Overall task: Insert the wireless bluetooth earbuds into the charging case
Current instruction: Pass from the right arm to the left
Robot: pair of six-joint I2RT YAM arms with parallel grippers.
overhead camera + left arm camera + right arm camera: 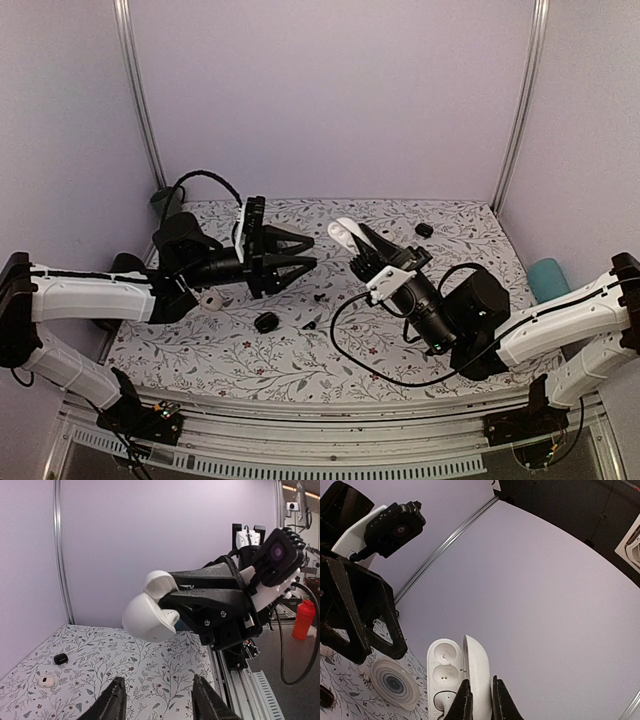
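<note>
Our right gripper clamps the open charging case above the middle of the table. Our left gripper gapes, and an earbud lies near the far edge.

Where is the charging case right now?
The charging case sits open in the right gripper, raised mid-frame in the top view, opposite the left gripper.

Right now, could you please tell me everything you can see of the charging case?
The charging case is glossy white plastic, rounded, its hinged lid open. Both wells look empty, with small contact dots inside. The right end effector grips it, holding it in the air above the table.
</note>
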